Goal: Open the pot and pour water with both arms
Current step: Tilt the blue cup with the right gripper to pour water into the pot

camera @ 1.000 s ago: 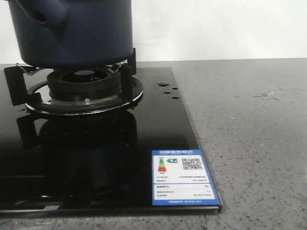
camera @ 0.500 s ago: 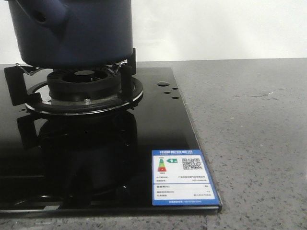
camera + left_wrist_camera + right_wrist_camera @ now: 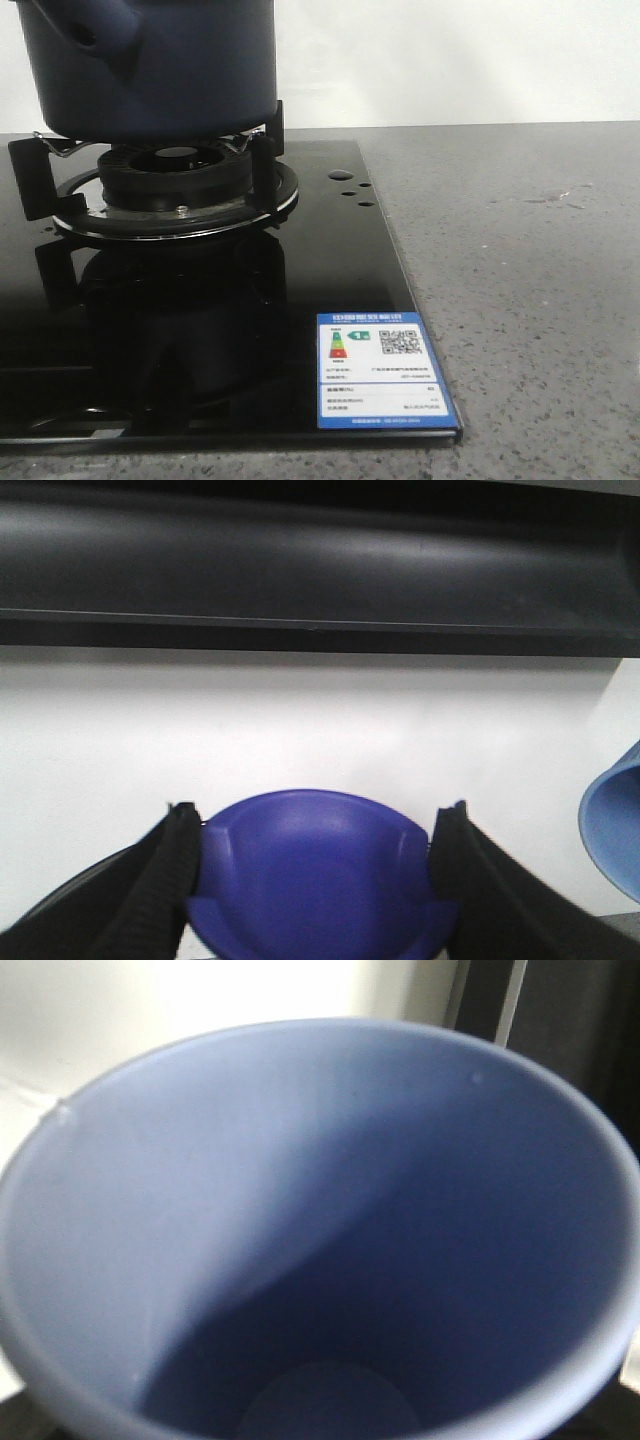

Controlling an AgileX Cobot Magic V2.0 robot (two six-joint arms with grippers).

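Nothing has moved over the last second: we see the pot (image 3: pixel 150 65) unmoved on the burner (image 3: pixel 175 180) at the surface's (image 3: pixel 520 280) far left corner. Our left gripper (image 3: pixel 315 880) clamps a blue knob (image 3: pixel 315 870), likely the lid's. The cup (image 3: pixel 320 1230) fills the right wrist view, so we cannot tell that gripper's state.

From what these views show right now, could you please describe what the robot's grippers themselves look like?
Only the left gripper shows much of its own body: two black fingers widening toward the base, their inner faces finely ribbed like rubber pads. No cables, markings or labels are visible on them. In the right wrist view a pale blue cup fills the picture, so only small dark parts of the right gripper can be seen. The front view shows neither arm.
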